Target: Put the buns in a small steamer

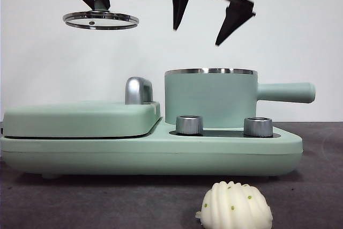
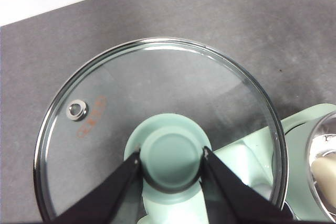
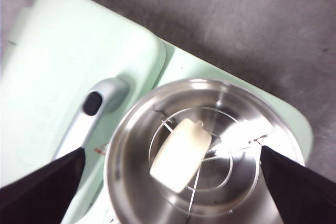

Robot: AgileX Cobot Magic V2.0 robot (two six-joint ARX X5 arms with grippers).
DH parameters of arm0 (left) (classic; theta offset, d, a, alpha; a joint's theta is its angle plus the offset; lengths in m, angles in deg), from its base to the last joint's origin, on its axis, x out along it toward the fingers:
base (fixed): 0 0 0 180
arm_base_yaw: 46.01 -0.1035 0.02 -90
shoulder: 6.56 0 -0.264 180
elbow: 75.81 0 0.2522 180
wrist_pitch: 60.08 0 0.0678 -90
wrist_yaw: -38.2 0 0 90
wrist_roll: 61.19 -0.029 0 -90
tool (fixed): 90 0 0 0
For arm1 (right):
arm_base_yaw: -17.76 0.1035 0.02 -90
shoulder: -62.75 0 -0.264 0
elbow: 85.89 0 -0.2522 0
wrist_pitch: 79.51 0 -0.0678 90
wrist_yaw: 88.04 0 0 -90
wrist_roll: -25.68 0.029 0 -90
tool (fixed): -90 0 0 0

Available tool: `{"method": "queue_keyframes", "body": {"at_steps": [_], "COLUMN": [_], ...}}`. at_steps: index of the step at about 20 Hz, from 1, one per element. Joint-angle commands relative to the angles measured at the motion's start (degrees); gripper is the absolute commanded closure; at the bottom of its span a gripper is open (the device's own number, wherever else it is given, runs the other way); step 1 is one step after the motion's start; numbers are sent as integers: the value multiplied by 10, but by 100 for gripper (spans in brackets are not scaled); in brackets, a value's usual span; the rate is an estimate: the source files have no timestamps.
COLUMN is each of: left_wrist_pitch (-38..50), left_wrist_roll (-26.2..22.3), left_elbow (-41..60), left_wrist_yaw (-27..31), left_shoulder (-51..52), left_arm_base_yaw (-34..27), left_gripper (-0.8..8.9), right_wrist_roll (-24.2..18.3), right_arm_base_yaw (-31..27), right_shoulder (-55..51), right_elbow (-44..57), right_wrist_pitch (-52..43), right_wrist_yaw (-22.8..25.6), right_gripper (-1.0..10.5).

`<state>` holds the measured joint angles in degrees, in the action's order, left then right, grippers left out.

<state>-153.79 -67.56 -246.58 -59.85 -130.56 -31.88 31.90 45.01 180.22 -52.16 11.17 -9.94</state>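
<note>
Overhead, right claw (image 1: 198, 36) gapes wide, empty; left claw (image 2: 171, 157) clamps lid knob (image 2: 173, 159).

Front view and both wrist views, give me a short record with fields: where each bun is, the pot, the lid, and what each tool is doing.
smooth cream-white bun: lying on the wire rack inside the pot
ridged cream-white bun with green specks: on the dark table, in front of the appliance
mint-green cylindrical steamer pot: uncovered, on the green base
round glass lid with green knob: held in the air, off to the griddle side
left tool: shut on the lid's knob
right tool: open, empty, above the pot
left to do: ridged bun, then lid
</note>
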Motion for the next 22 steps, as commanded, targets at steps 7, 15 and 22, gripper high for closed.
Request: {"method": "queue_keyframes", "body": {"at_steps": [7, 15, 22], "left_wrist_pitch": [13, 13, 13], "left_wrist_roll": [7, 10, 11], "left_elbow": [-23, -23, -23], "left_wrist_yaw": [-4, -10, -10], "left_shoulder": [-2, -2, -2], "left_arm_base_yaw": [1, 3, 4], "left_gripper": [730, 730, 730], "right_wrist_roll": [9, 39, 115], "right_arm_base_yaw": [59, 195, 286], "right_shoulder": [-190, -382, -390], "right_elbow": [150, 491, 738], "right_wrist_pitch": [47, 45, -254], "right_wrist_yaw": [13, 47, 64], "right_gripper": [393, 393, 395]}}
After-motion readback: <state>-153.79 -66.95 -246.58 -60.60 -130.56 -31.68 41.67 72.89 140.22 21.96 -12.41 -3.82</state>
